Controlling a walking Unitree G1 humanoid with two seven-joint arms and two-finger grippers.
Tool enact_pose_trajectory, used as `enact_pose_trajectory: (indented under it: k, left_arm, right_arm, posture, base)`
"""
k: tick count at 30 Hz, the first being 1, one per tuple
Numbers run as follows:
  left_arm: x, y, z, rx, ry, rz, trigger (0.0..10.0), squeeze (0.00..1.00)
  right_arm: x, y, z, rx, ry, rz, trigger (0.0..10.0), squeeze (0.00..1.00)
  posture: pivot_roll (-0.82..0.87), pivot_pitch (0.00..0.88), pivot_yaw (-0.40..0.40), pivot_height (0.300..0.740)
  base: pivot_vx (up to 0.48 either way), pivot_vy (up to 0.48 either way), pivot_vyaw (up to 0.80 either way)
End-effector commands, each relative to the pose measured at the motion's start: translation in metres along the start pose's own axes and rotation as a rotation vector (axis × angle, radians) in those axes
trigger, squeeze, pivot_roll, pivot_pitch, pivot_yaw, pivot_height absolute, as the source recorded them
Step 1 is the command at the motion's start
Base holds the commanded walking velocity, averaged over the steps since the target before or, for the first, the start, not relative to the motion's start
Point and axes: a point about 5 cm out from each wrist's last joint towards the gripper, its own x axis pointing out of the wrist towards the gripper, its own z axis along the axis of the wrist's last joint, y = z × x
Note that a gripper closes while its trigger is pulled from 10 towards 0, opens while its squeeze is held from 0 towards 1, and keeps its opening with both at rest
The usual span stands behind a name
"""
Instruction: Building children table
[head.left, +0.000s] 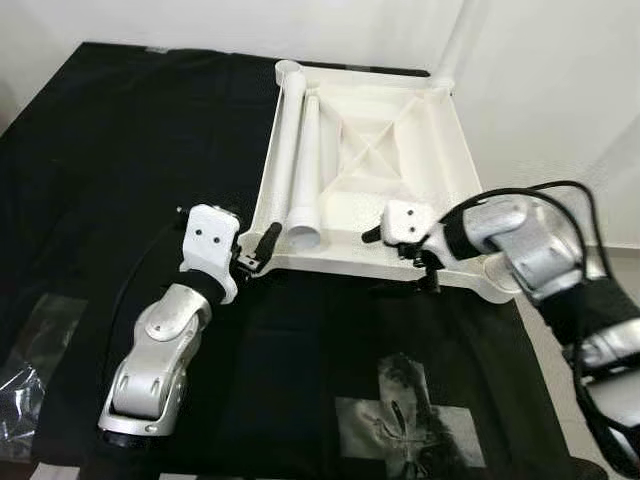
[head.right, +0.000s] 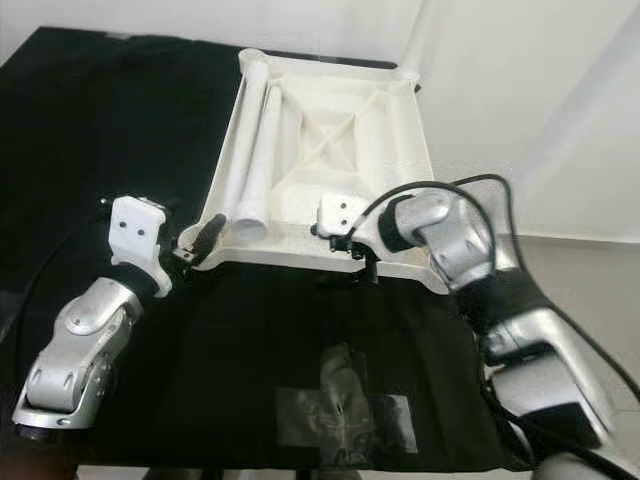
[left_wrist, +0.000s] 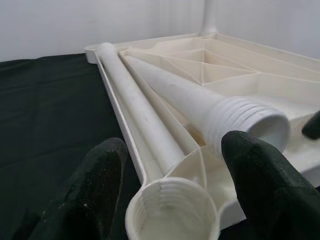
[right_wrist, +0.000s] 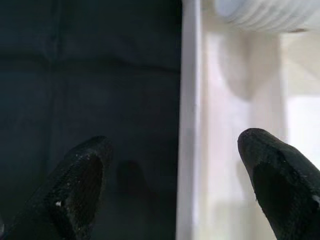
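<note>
1. Left hand (head.left: 262, 248) reaches in from the near left, forearm angled up to the near-left corner of the tabletop (head.left: 440, 150); fingers (left_wrist: 95, 190) spread open either side of the threaded corner socket (left_wrist: 172, 212), gripping nothing.
2. Right hand (head.left: 400, 250) comes from the right across the tabletop's near edge; fingers parted, straddling the rim, nothing gripped.
3. Count: one white tabletop, upside down on the black-covered worktop (head.left: 120, 150); two loose legs (head.left: 305, 165) lying along its left side; one leg (head.left: 455, 45) standing at the far-right corner.
</note>
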Motion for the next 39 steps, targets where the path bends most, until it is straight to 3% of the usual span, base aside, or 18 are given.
enact_pose_trajectory:
  k: [1, 7, 12, 14, 15, 16, 19, 32, 33, 36, 39]
  left_arm:
    - [-0.004, -0.002, -0.002, 0.011, 0.020, -0.014, 10.0, 0.00]
    - [-0.009, -0.003, -0.004, 0.018, 0.029, -0.014, 10.0, 0.00]
    - [-0.012, -0.002, -0.005, 0.022, 0.037, -0.007, 10.0, 0.00]
    - [-0.013, -0.002, -0.005, 0.021, 0.040, -0.004, 10.0, 0.00]
    - [-0.013, -0.002, -0.005, 0.021, 0.040, -0.004, 10.0, 0.00]
    - [-0.014, -0.003, -0.005, 0.020, 0.041, -0.003, 10.0, 0.00]
    - [-0.015, -0.005, -0.006, 0.020, 0.044, -0.002, 10.0, 0.00]
    - [-0.015, -0.004, -0.005, 0.022, 0.046, 0.007, 10.0, 0.00]
    - [-0.015, -0.002, -0.005, 0.024, 0.046, 0.009, 10.0, 0.00]
    - [-0.015, -0.002, -0.005, 0.025, 0.045, 0.011, 10.0, 0.00]
    - [-0.015, 0.004, -0.003, 0.039, 0.041, 0.025, 10.0, 0.00]
  right_arm:
    - [0.001, 0.001, -0.005, 0.028, 0.015, 0.039, 10.0, 0.00]
    - [0.006, -0.018, 0.000, 0.085, -0.026, -0.040, 10.0, 0.00]
    - [0.010, -0.022, -0.004, 0.098, -0.004, -0.039, 10.0, 0.00]
    - [0.013, -0.020, -0.004, 0.109, -0.009, -0.002, 5.9, 0.00]
    - [0.013, -0.020, -0.004, 0.109, -0.009, -0.002, 5.9, 0.00]
    - [0.013, -0.017, -0.005, 0.099, -0.008, 0.040, 0.0, 0.00]
    - [0.015, -0.011, -0.008, 0.073, 0.008, 0.129, 0.0, 0.00]
    - [0.016, -0.007, -0.022, -0.004, 0.130, 0.159, 0.0, 0.00]
    - [0.017, -0.006, -0.019, -0.053, 0.113, 0.171, 0.0, 0.00]
    - [0.017, -0.005, -0.017, -0.077, 0.103, 0.177, 0.0, 0.00]
    - [0.015, 0.009, -0.017, -0.241, 0.134, 0.328, 0.0, 0.00]
  posture:
    - [0.05, 0.212, -0.112, 0.740]
    - [0.05, 0.232, -0.120, 0.740]
    - [0.05, 0.240, -0.124, 0.740]
    - [0.05, 0.242, -0.128, 0.740]
    - [0.05, 0.242, -0.128, 0.740]
    - [0.05, 0.243, -0.131, 0.740]
    - [0.05, 0.246, -0.134, 0.740]
    - [0.04, 0.250, -0.140, 0.740]
    - [0.04, 0.249, -0.139, 0.740]
    - [0.04, 0.249, -0.139, 0.740]
    - [0.04, 0.250, -0.138, 0.740]
  base:
    - [0.000, 0.000, 0.00]
    - [0.000, 0.000, 0.00]
    - [0.000, 0.000, 0.00]
    - [0.000, 0.000, 0.00]
    - [0.000, 0.000, 0.00]
    - [0.000, 0.000, 0.00]
    - [0.000, 0.000, 0.00]
    - [0.000, 0.000, 0.00]
    - [0.000, 0.000, 0.00]
    - [0.000, 0.000, 0.00]
    - [0.000, 0.000, 0.00]
